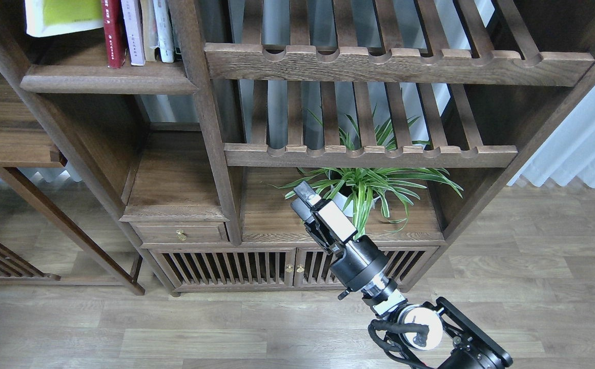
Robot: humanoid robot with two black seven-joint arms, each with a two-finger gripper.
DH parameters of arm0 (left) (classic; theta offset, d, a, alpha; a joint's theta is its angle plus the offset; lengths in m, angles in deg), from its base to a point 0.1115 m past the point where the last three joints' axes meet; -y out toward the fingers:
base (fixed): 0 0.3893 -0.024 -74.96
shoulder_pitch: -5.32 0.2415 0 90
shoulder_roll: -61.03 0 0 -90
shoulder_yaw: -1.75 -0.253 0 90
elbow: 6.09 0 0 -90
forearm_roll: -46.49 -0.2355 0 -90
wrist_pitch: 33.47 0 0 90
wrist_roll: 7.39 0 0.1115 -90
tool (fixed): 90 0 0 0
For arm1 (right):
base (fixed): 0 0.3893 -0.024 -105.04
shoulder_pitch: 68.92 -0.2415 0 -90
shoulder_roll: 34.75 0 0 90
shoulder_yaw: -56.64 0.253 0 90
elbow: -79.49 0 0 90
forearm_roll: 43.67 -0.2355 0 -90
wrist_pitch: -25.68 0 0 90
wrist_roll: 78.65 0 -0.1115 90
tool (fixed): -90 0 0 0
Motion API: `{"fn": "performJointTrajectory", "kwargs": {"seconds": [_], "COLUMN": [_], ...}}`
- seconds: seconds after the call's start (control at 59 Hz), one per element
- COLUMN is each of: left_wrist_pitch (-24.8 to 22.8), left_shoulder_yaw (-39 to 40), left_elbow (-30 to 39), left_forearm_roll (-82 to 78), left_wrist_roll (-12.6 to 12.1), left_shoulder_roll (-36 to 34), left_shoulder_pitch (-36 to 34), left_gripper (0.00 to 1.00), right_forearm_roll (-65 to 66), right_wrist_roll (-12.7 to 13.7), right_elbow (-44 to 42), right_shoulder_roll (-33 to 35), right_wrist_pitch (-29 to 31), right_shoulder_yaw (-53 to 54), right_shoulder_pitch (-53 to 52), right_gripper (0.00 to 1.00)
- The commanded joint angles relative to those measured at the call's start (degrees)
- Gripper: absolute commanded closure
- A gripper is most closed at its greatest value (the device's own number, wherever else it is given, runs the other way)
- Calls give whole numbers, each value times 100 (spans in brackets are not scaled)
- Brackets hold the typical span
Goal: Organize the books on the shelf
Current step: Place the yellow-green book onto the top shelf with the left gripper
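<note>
Right end effector (305,197) bears no legible writing.

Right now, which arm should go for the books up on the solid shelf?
Right. Only the right gripper is in view, raised before the plant; the left arm is out of sight. The books stand up-left on the shelf, a long reach.

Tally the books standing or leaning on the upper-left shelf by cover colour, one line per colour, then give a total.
Dark red: 1, the dark red book
Pale lavender-white: 1, the lavender-white book
Cream: 1, the cream book
White-spined: 1, the white-spined book
Total: 4, all on the shelf
</note>
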Motion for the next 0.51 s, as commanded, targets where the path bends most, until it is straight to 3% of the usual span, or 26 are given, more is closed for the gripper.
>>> {"fn": "performJointTrajectory", "kwargs": {"seconds": [0.0, 0.068, 0.271, 0.288, 0.322, 0.492], "left_wrist_pitch": [-1, -1, -1, -1, -1, -1], "left_shoulder_yaw": [-58, -58, -31, -22, -22, -22], "left_elbow": [-93, -119, -154, -154, -154, -102], "left_forearm_roll": [0, 0, 211, 289, 386, 922], "left_wrist_roll": [155, 172, 225, 225, 225, 225], "left_shoulder_roll": [132, 211, 458, 458, 458, 502], "left_shoulder_pitch": [91, 117, 214, 223, 223, 275], "left_gripper": [93, 93, 55, 47, 42, 36], "right_forearm_roll": [0, 0, 0, 0, 0, 0], "right_wrist_roll": [0, 0, 0, 0, 0, 0], "right_elbow": [-1, -1, -1, -1, -1, -1], "right_shoulder_roll": [0, 0, 0, 0, 0, 0], "right_wrist_pitch": [4, 9, 9, 9, 9, 9], "right_shoulder_yaw": [13, 13, 22, 22, 22, 13], "right_shoulder_pitch": [0, 9, 44, 53, 61, 70], "right_gripper": [2, 2, 2, 2, 2, 2]}}
